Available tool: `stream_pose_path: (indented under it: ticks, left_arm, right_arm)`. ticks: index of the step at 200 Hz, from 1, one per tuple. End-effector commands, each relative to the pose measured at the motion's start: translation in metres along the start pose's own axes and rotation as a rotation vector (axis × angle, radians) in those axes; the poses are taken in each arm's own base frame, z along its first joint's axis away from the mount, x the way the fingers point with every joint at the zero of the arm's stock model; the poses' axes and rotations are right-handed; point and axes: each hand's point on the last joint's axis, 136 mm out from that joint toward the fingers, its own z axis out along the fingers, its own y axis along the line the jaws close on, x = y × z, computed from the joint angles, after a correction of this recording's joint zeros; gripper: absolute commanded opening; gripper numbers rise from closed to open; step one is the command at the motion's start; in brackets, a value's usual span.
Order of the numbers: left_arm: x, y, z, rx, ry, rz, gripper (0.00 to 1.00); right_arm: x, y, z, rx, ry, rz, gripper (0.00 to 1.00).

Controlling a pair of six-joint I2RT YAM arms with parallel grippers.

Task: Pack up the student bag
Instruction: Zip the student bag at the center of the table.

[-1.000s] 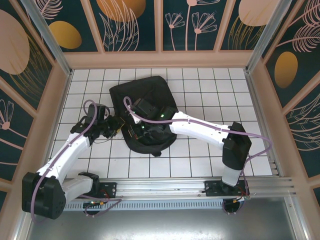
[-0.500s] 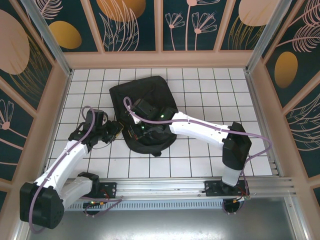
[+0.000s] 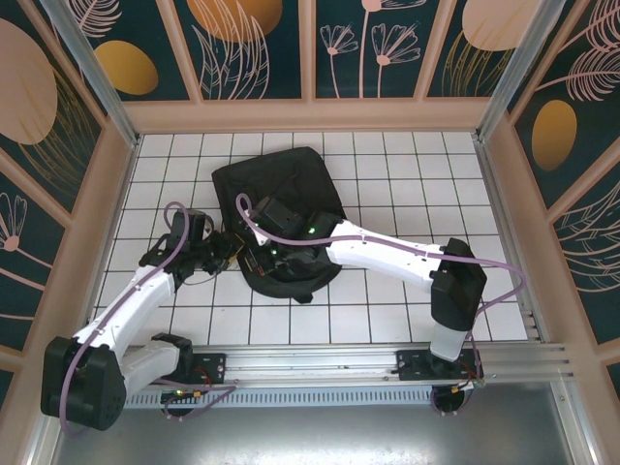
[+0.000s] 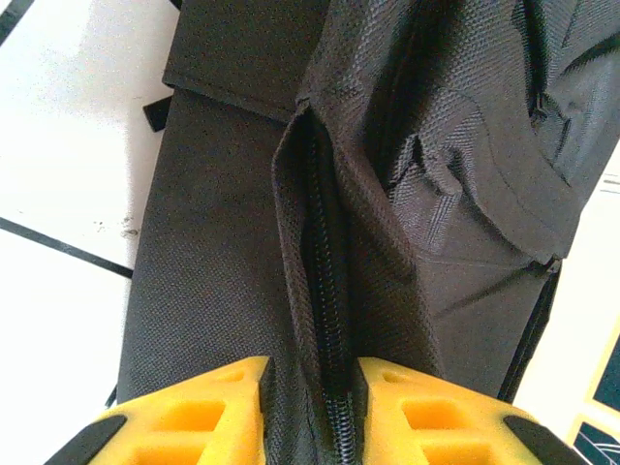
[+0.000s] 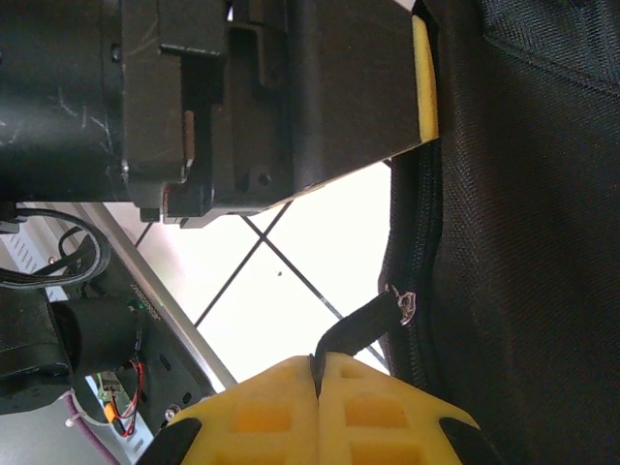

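The student bag [image 3: 281, 179], black fabric, lies flat on the white tiled table [image 3: 407, 174]. At its near left edge, my left gripper [image 3: 226, 252] is closing on a raised fold of the bag that carries the zipper [image 4: 325, 252]. In the left wrist view that fold runs between the yellow fingers [image 4: 208, 407] of my left gripper [image 4: 312, 387], with the student bag [image 4: 465, 145] spreading beyond them. My right gripper [image 5: 318, 366] is shut on the black zipper pull strap [image 5: 363, 325], which leads to the slider on the student bag [image 5: 523, 194]. It works right beside the left gripper [image 5: 291, 87], at my right gripper [image 3: 254, 258].
Patterned panel walls [image 3: 310, 48] enclose the table on three sides. A metal rail [image 3: 387, 354] with both arm bases runs along the near edge. Purple cables [image 3: 174, 218] loop over each arm. White tiles lie free to the right [image 3: 436, 194] and behind the bag.
The left arm has shifted a little, bringing its gripper closer to the bag's left edge. The right wrist has drifted slightly left. The right grip is unchanged.
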Motion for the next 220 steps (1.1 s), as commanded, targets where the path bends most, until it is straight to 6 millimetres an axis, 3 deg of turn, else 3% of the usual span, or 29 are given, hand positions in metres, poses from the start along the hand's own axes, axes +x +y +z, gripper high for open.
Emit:
stream_pose_path:
  ticks: [1,13,32,69,118,220]
  left_arm:
    - [0.004,0.003,0.009,0.016,0.022,-0.001,0.27]
    - [0.003,0.007,0.012,0.0,0.021,-0.002,0.21]
    - [0.0,0.0,0.011,-0.006,0.015,0.017,0.0]
    - [-0.012,-0.015,-0.007,-0.033,-0.038,0.09,0.0]
    - [-0.017,0.004,-0.006,-0.082,-0.035,0.085,0.0]
    - [-0.035,0.012,-0.013,-0.104,-0.076,0.081,0.0]
  right_arm:
    - [-0.007,0.014,-0.016,-0.046,-0.044,-0.001,0.0]
    - [-0.004,0.014,-0.014,-0.041,-0.033,-0.007,0.0]
    - [0.004,0.011,-0.011,0.004,-0.01,-0.03,0.0]
    - [0.019,0.011,-0.013,0.032,0.014,-0.044,0.0]
    - [0.032,0.014,-0.02,0.063,0.034,-0.075,0.0]
    - [0.061,-0.008,-0.044,0.121,0.047,-0.051,0.0]
